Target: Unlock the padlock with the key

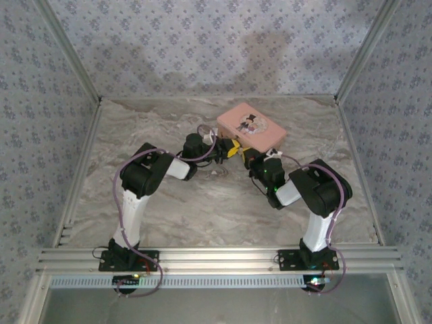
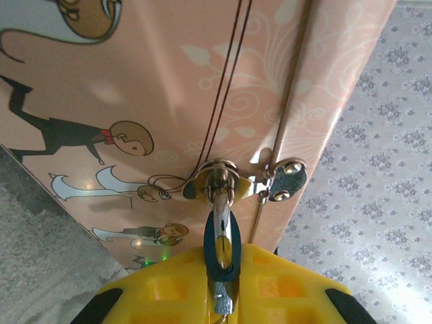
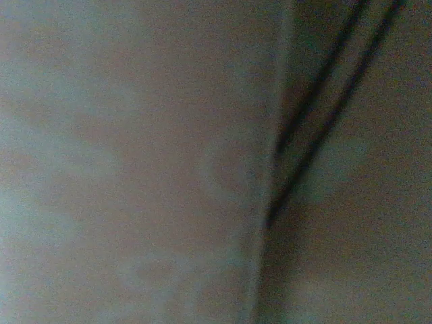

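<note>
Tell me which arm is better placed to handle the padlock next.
Left, probably. The left pincer seems closed on the padlock hanging from the tin's clasp. The right pincer is shut beside the tin, its camera view blurred.

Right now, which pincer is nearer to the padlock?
Left. The left pincer grips the padlock between its yellow fingers; the right pincer sits just beside, close against the pink tin.

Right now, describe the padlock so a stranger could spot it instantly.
Find the pink cartoon-couple tin at the table's far side. At its shiny clasp sits the padlock, between yellow fingers: tiny, dark bluish-silvery metal, unlike the big pink tin.
</note>
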Available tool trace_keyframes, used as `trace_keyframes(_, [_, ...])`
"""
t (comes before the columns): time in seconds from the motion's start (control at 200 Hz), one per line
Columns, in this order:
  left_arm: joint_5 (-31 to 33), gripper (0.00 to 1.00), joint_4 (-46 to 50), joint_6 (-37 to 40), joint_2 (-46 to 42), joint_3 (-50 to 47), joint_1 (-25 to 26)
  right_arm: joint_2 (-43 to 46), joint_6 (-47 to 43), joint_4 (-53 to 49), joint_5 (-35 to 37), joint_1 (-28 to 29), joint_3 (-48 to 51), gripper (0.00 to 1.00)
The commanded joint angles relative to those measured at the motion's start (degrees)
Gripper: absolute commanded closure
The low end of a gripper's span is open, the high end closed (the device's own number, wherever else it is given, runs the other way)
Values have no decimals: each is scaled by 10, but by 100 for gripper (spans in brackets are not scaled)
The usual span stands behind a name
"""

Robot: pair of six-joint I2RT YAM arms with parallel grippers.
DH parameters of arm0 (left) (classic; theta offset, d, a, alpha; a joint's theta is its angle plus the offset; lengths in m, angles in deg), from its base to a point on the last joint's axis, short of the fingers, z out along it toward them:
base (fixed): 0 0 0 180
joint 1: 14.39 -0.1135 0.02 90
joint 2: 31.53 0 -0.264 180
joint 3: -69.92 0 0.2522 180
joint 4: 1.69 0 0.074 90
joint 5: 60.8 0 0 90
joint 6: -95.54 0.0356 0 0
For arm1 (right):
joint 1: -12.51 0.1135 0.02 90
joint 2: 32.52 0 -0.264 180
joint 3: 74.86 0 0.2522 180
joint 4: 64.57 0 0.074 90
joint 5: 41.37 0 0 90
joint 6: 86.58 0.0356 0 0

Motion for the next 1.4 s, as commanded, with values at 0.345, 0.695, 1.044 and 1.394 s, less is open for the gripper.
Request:
trace_keyframes(0.345, [-49, 92, -54, 5, -6, 22, 18, -17, 0, -15, -10, -9, -44, 100])
trace_keyframes(0.695, [-120, 100, -24, 14, -21, 44, 18, 5, -33, -115, -25, -21, -94, 100])
trace_keyframes(1.044, [-104, 100, -14, 20, -34, 16, 11, 34, -68, -185, -89, -29, -85, 96])
trace_keyframes(1.394, [-73, 100, -14, 29, -37, -12, 2, 203, -193, -421, -181, -65, 22, 64])
